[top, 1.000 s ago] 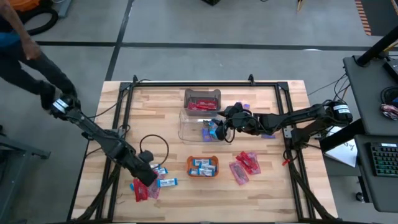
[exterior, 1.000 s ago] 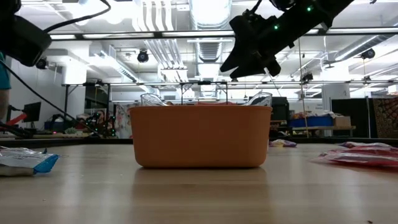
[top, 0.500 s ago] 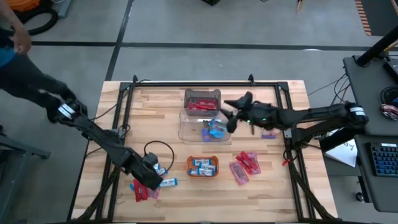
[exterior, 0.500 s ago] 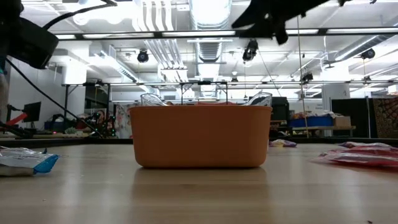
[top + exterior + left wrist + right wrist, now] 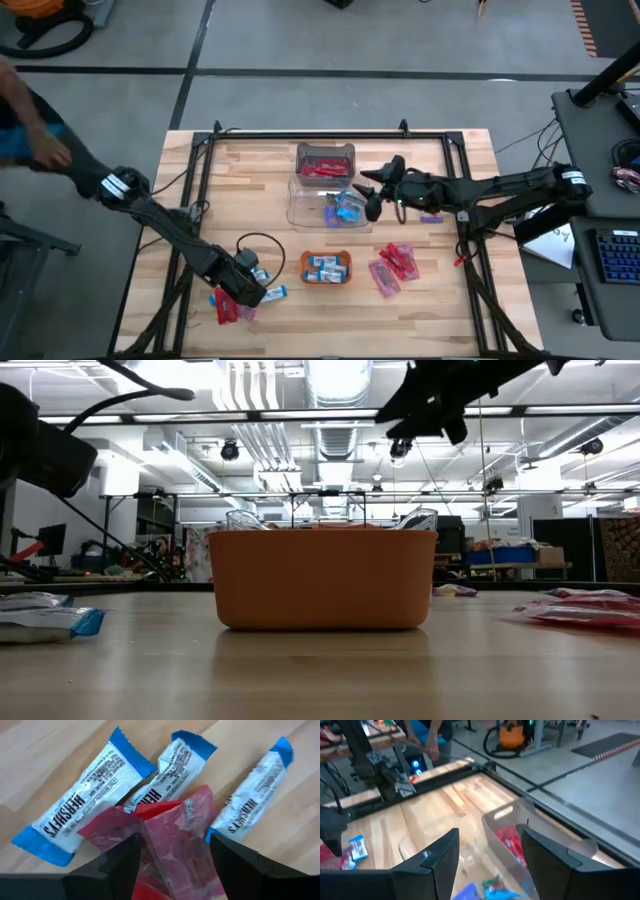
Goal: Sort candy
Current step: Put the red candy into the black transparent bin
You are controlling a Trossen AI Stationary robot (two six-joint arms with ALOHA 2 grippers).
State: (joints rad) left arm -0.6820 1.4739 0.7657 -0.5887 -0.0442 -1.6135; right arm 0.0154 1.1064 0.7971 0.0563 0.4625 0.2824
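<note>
My left gripper (image 5: 250,292) (image 5: 175,870) points down, open, over a heap of candy near the table's front left. Its fingers stand on either side of a red packet (image 5: 175,837) that lies partly on three blue-and-white bars (image 5: 85,805) (image 5: 170,770) (image 5: 255,795). My right gripper (image 5: 372,196) (image 5: 490,870) hangs open and empty, nearly level, high beside the clear bin (image 5: 320,205) that holds blue and purple candy. The far clear bin (image 5: 325,160) holds red packets. An orange tray (image 5: 327,267) holds blue-and-white bars. My left gripper's fingers (image 5: 125,865) flank the red packet from above; whether they touch it I cannot tell. The packet lies flat on the table and on the bars.
More red packets (image 5: 392,268) lie right of the tray, and a purple sweet (image 5: 432,217) lies under the right arm. A black frame (image 5: 320,133) runs along the table's far edge and sides. A person (image 5: 30,140) stands off the table's left side.
My left gripper has sunk toward the candy heap at the front left, shifting a little toward the table's right and near edges. My right gripper has risen and drawn back from over the clear bin toward the table's right.
</note>
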